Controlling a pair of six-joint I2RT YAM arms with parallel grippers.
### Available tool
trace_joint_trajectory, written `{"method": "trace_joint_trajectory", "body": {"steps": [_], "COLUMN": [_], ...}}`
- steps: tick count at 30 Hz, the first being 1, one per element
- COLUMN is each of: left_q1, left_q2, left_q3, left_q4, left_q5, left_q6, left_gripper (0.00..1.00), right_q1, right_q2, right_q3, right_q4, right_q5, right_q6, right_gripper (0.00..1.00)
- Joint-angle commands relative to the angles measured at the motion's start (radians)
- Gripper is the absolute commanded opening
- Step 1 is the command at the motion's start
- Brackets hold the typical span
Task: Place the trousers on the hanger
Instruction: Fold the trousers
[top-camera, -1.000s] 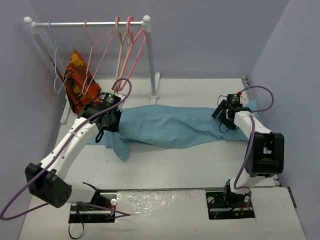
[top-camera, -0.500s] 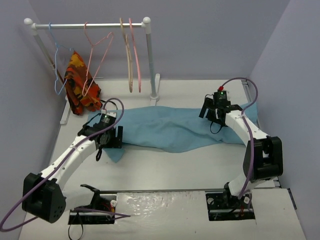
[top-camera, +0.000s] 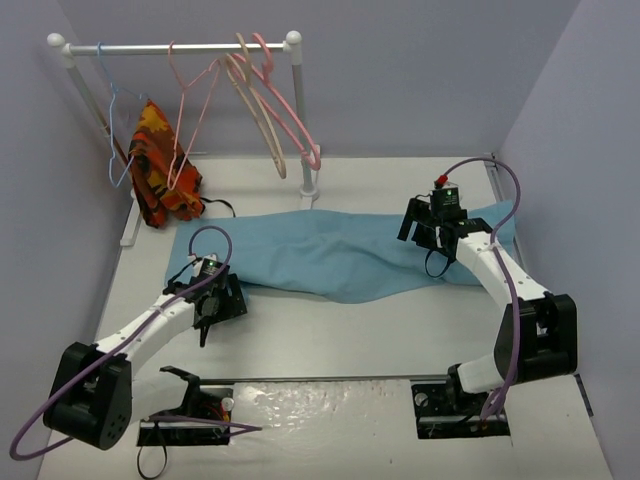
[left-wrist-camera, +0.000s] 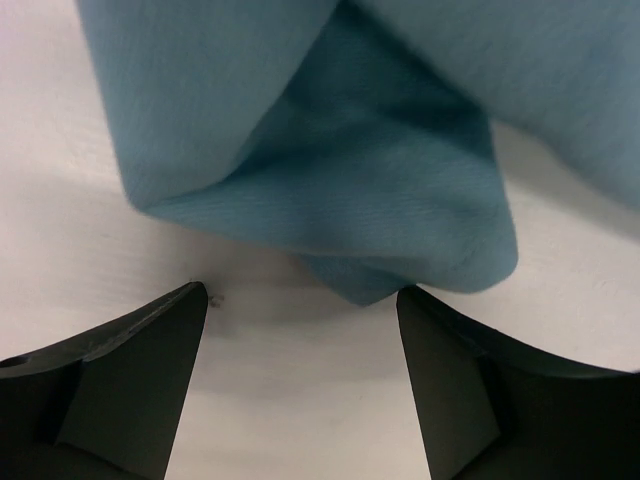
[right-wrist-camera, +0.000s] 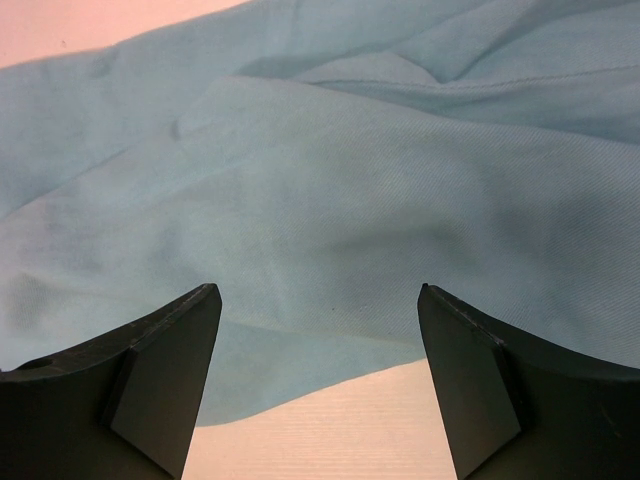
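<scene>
Top external view: the trousers (top-camera: 330, 255) lie flat and wrinkled on the white table (top-camera: 330, 335), a long light blue-teal band stretched across its middle from 9 o'clock to 3 o'clock. None of the fabric is lifted.

The left gripper (top-camera: 218, 303) sits at the 8 o'clock side of the table, just beside the near left end of the garment. Its jaws stand apart with nothing between them.

The right gripper (top-camera: 424, 226) is above the right part of the trousers, toward 2 o'clock. Its jaws are likewise spread and hold nothing.

A white clothes rail (top-camera: 180, 47) stands at 11 o'clock, its right foot reaching right up to the trousers' back edge. The hanger (top-camera: 190, 120), thin salmon-pink wire, hangs on it by its hook and carries nothing. At 9 o'clock of it hangs a blue wire hanger (top-camera: 110, 110). At 3 o'clock of it hang a beige hanger (top-camera: 262, 115) and a thicker pink hanger (top-camera: 292, 115), both tilted toward 4 o'clock. An orange, red and yellow patterned cloth (top-camera: 160, 170) droops below the rail's left end.

Left wrist view: the two dark fingers of the left gripper (left-wrist-camera: 300, 300) frame bare table. A folded corner of the trousers (left-wrist-camera: 330, 170) points down at 12 o'clock of the gap, its tip level with the fingertips and close to the right one. Whether it touches that finger cannot be told.

Right wrist view: the right gripper (right-wrist-camera: 318, 295) is spread wide over the trousers (right-wrist-camera: 330, 170), which fill nearly the whole view. A hem edge runs beneath the gap, with a strip of table at 6 o'clock. Whether the fingers touch the fabric cannot be told.
</scene>
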Motion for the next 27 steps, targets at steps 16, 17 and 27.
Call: {"method": "trace_joint_trajectory", "body": {"steps": [16,17,27], "left_q1": [0.007,0.007,0.009], "left_q2": [0.016,0.004,-0.259], "left_q3": [0.023,0.043,0.545], "left_q4": [0.11,0.083,-0.461], "left_q5": [-0.083,-0.091,-0.368], "left_q6": [-0.059,-0.051,0.249], "left_gripper": [0.04,0.0,0.0], "right_q1": [0.005,0.005,0.006], "right_q2": [-0.089,-0.092,-0.085], "right_q3": [-0.031,-0.031,0.033], "right_q4": [0.026,0.025,0.01], "right_q5": [-0.018,-0.018,-0.008], "right_q6": [-0.004,-0.003,-0.017], "right_gripper": [0.77,0.77,0.77]}}
